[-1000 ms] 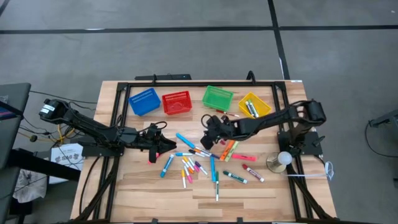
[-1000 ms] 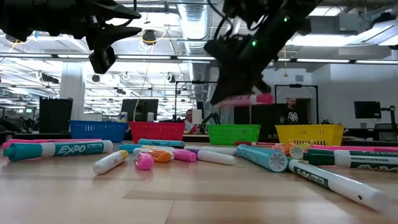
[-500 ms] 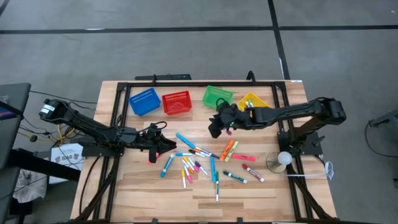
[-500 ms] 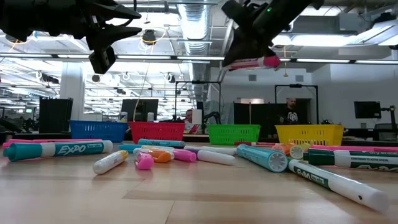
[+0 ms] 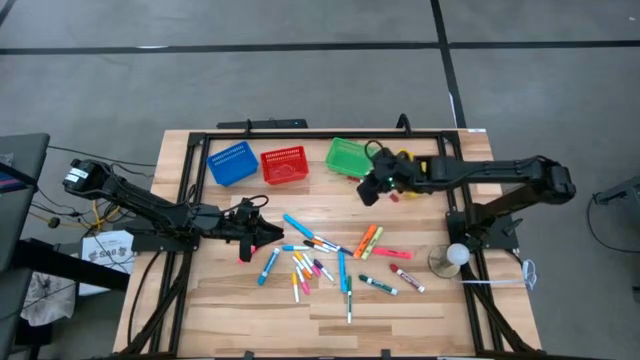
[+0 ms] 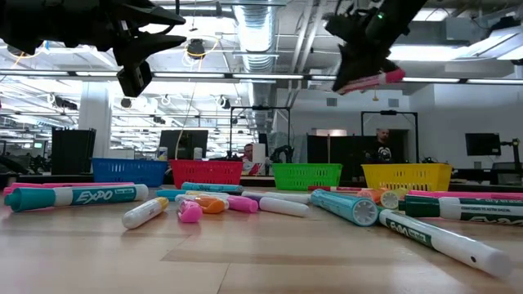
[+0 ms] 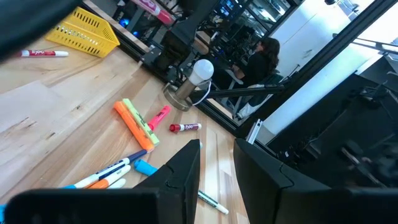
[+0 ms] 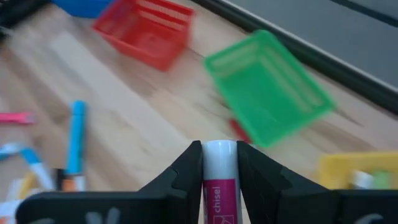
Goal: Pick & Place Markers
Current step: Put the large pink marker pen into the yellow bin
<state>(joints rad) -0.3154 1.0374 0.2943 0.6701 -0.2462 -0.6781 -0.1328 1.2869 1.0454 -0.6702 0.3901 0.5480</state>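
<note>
Near the surface's back edge, by the green basket (image 5: 349, 157), our right gripper (image 5: 376, 187) pinches a pink marker (image 8: 219, 180) midway: light, stiff, slick. Left gripper (image 5: 243, 226) hangs part-open, empty.

Loose markers (image 5: 320, 262) lie scattered mid-table; one pink-capped marker (image 8: 219, 177) is held aloft.
</note>
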